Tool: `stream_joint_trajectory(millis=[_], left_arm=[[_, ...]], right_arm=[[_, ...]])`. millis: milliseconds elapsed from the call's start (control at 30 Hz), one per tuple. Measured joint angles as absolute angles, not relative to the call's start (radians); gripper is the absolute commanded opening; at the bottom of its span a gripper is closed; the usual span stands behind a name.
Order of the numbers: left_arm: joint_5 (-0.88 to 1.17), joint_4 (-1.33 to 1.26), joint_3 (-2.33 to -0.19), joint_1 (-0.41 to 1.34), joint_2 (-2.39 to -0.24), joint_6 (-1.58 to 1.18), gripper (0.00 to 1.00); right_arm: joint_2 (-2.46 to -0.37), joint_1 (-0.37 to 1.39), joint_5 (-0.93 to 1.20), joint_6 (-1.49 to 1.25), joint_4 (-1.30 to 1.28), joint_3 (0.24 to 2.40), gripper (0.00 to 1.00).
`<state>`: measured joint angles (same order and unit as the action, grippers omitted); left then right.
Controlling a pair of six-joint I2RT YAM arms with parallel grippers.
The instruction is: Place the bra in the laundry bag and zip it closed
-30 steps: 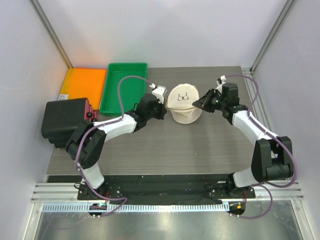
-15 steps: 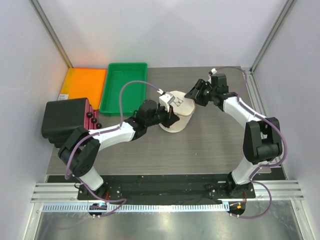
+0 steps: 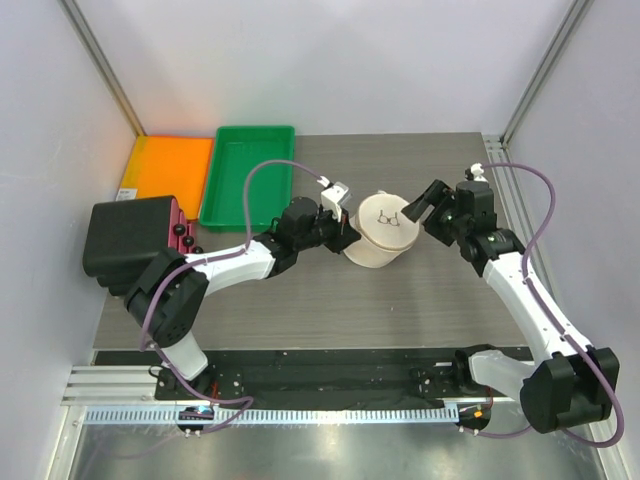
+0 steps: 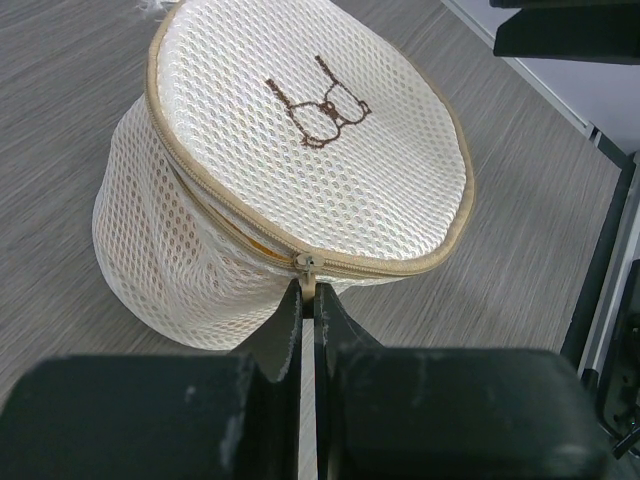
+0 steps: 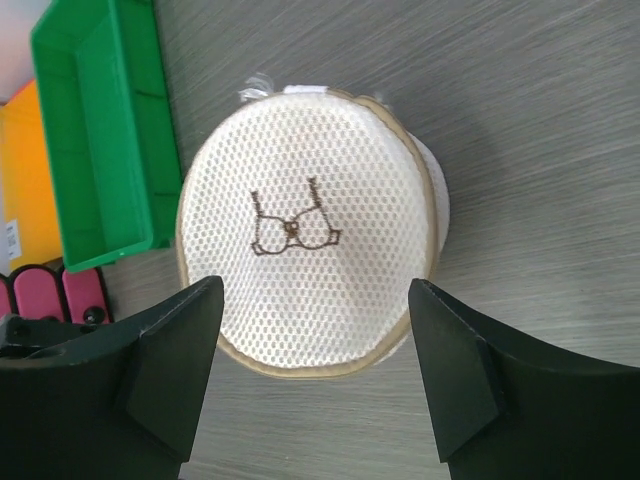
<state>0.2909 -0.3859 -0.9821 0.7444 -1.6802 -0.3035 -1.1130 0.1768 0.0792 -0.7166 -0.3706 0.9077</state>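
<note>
Left gripper (image 4: 308, 298) is pinched shut on the zipper pull (image 4: 305, 264) of the laundry bag (image 3: 381, 232). The jaws are nearly touching, with only the little metal tab between them. That grip makes sense because the pull is the only rigid thing on the bag that I can drag.

Right gripper (image 3: 424, 204) has its jaws spread wide and holds nothing. It sits just beside the bag's right side, not touching as far as I can tell. From its wrist cam the bag is framed between the two fingers, so I judge it's lined up to brace the bag against the zip pull.

The bra (image 4: 255, 243) shows only as a thin yellow-orange sliver through the unzipped gap, so I read it as inside. It isn't out on the table (image 3: 300, 300) in any view.

Materials:
- **Bag:** cream honeycomb mesh, a soft drum shape. The side wall sags and leans, and the round lid panel sits tilted.
- **Trim:** tan zipper tape rings the rim, and there's a brown stitched bra emblem (image 5: 290, 228) on the lid.
- **Zip:** it looks closed on one side of the slider and still gaping on the other, so zipping isn't finished.
- **Table:** grey wood-grain, flat, and looks slick, so I expect the light bag to slide if pulled unbraced.

The green tray (image 3: 248, 175) and orange tray (image 3: 168, 165) are right next to each other at back left.
</note>
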Motion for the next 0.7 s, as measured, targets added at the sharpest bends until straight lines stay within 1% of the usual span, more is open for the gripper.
stream_joint_trajectory(millis=[167,267,400,467,567,700], left_arm=[[0.29,-0.385,-0.982,0.744,-1.68,-0.303,0.0],[0.29,-0.385,-0.982,0.744,-1.68,-0.303,0.0],[0.292,-0.386,-0.982,0.745,-1.68,-0.304,0.0],[0.292,-0.386,-0.982,0.747,-1.68,-0.303,0.0],[0.289,-0.385,-0.982,0.756,-1.68,-0.299,0.0],[0.289,-0.385,-0.982,0.772,-1.68,-0.286,0.0]], right_arm=[[-1.105,0.179,0.068,-0.723,-0.448,0.899,0.78],[-1.079,0.206,0.084,-0.817,-0.429,0.832,0.77],[-0.985,0.335,0.055,-1.016,-0.385,0.669,0.76],[-0.934,0.422,0.001,-1.125,-0.345,0.596,0.76],[-0.904,0.5,-0.087,-1.249,-0.29,0.554,0.75],[-0.908,0.546,-0.189,-1.37,-0.179,0.516,0.73]])
